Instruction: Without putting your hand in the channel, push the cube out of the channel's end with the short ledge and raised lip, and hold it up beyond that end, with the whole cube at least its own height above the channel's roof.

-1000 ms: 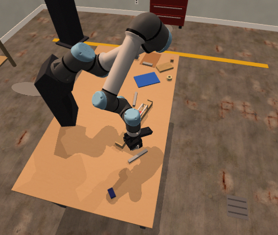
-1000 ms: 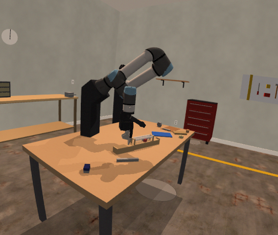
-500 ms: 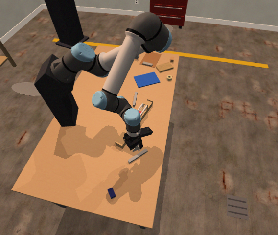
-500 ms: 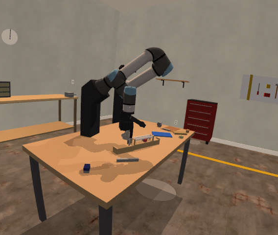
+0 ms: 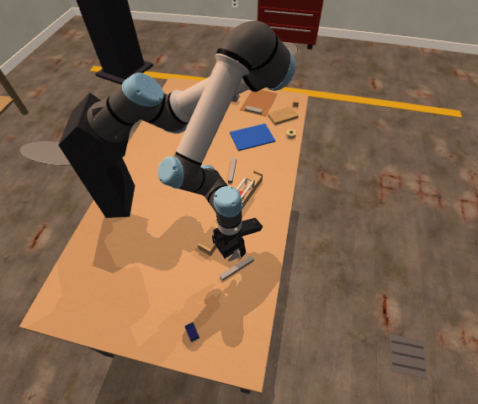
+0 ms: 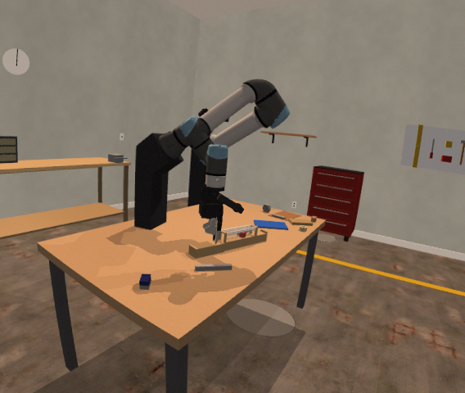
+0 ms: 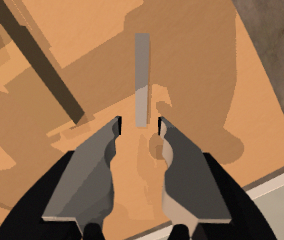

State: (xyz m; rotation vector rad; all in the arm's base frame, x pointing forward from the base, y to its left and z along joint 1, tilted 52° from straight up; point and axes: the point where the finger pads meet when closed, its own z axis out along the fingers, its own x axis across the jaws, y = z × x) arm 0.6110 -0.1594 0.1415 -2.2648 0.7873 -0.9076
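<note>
The wooden channel [image 5: 254, 188] [image 6: 224, 247] with a clear roof lies on the table, and the small red cube [image 5: 241, 191] [image 6: 242, 233] sits inside it towards its far end. My gripper [image 5: 232, 254] [image 6: 211, 230] [image 7: 139, 117] points down beside the channel's near end, its fingers a little apart with nothing between them. A grey stick [image 5: 236, 267] [image 6: 213, 267] [image 7: 142, 80] lies flat on the table just ahead of the fingertips. In the wrist view the channel [image 7: 52, 75] shows as a dark bar at the left.
A second grey stick [image 5: 231, 169] lies beside the channel. A blue mat [image 5: 252, 135] [image 6: 270, 223], wooden boards [image 5: 283, 114] and a tape roll [image 5: 291, 133] lie at the far end. A small dark blue block [image 5: 192, 331] [image 6: 144, 280] lies near the front. The table's right edge is close.
</note>
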